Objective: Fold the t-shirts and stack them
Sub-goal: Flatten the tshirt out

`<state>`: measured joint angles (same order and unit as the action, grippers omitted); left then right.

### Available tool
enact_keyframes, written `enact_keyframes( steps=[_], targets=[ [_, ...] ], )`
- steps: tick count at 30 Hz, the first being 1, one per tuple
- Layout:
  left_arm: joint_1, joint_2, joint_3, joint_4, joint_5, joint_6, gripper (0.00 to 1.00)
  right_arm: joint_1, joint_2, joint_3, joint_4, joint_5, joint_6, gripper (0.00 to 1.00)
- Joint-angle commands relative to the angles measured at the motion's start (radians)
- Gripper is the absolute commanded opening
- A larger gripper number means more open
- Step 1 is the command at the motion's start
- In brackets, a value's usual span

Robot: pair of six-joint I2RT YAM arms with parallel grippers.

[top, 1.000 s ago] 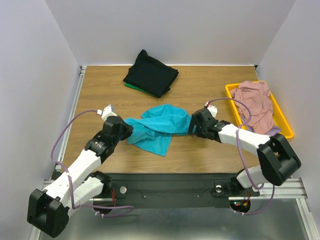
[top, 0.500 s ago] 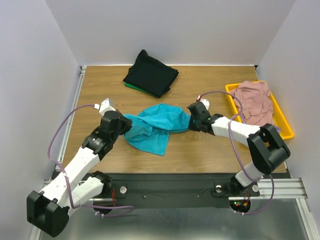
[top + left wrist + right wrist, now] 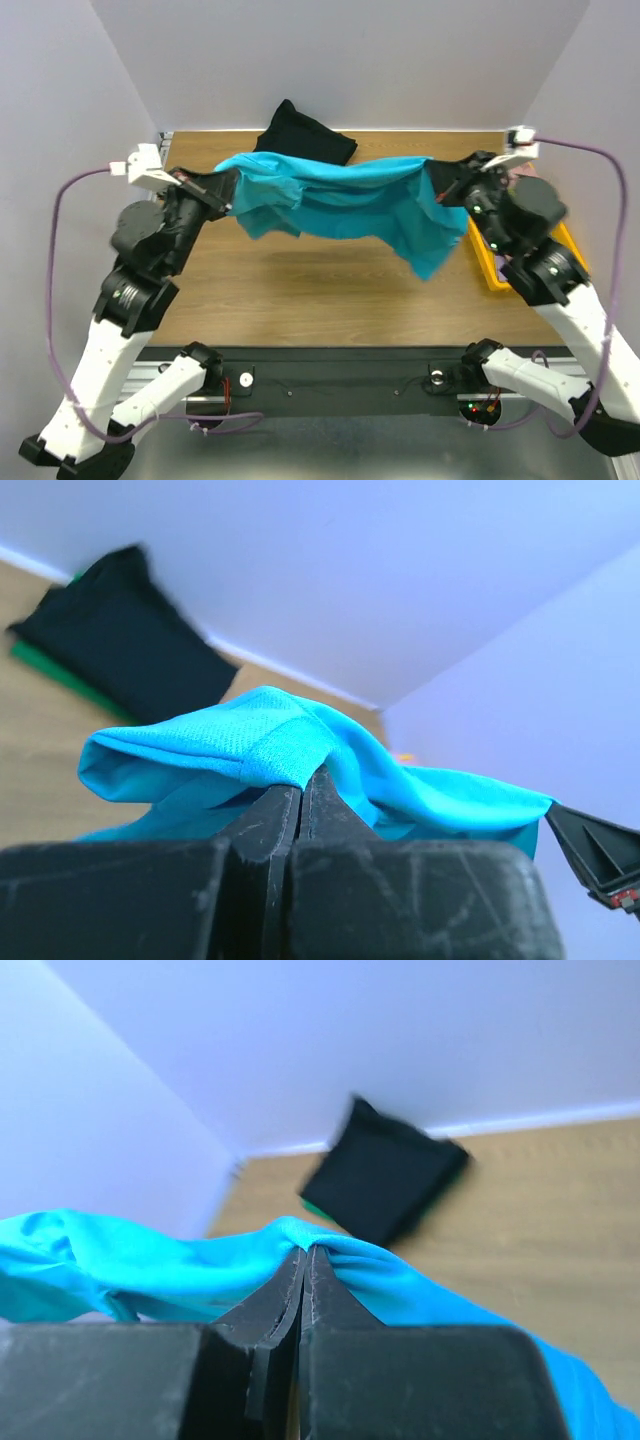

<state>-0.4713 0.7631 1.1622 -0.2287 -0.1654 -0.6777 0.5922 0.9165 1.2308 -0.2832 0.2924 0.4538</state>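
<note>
hanging in the air above the middle of the table (image 3: 300, 290), a teal t-shirt (image 3: 340, 195) spans the gap between two robot arms, well clear of the wooden top. the left gripper (image 3: 222, 190) pinches one end of the cloth over the left side of the table; seen from its wrist camera, the two black fingers (image 3: 262, 825) are pressed together with a hemmed fold of teal fabric caught at their tips. the right gripper (image 3: 440, 185) pinches the other end over the right side, its fingers (image 3: 270, 1305) likewise pressed together on a ridge of the same cloth. between the two grips the upper edge of the shirt runs almost level, sagging a little in the middle, while the rest drapes below in loose folds, the longest flap dropping near the right arm. its shadow lies on the bare wood beneath.

at the far edge of the table, left of centre, a black t-shirt (image 3: 305, 140) lies folded, and the wrist views show a green t-shirt (image 3: 40, 663) under it, only a thin strip of green peeking out along one side. neither touches the hanging shirt.

a yellow tray (image 3: 485, 270) sits at the right edge of the table. the right arm stands in front of most of it, so only a corner of its rim shows, and what lies inside cannot be made out.
</note>
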Motion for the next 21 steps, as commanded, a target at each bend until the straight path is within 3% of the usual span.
enact_keyframes(
  steps=[1, 5, 9, 18, 21],
  targets=[
    [-0.006, -0.080, 0.097, 0.066, 0.096, 0.052, 0.00, 0.004, -0.063, 0.113, -0.083, -0.134, -0.079, 0.00],
    [-0.004, -0.120, 0.126, 0.086, 0.161, 0.053, 0.00, 0.003, -0.111, 0.196, -0.123, -0.235, -0.076, 0.00],
    [-0.006, -0.145, 0.129, 0.100, 0.245, 0.038, 0.00, 0.003, -0.139, 0.211, -0.137, -0.243, -0.067, 0.00],
    [-0.006, -0.177, 0.122, 0.100, 0.222, 0.032, 0.00, 0.003, -0.154, 0.210, -0.148, -0.288, -0.061, 0.00],
    [-0.006, -0.168, 0.087, 0.094, 0.173, 0.017, 0.00, 0.004, -0.146, 0.179, -0.149, -0.231, -0.055, 0.00]
  ],
)
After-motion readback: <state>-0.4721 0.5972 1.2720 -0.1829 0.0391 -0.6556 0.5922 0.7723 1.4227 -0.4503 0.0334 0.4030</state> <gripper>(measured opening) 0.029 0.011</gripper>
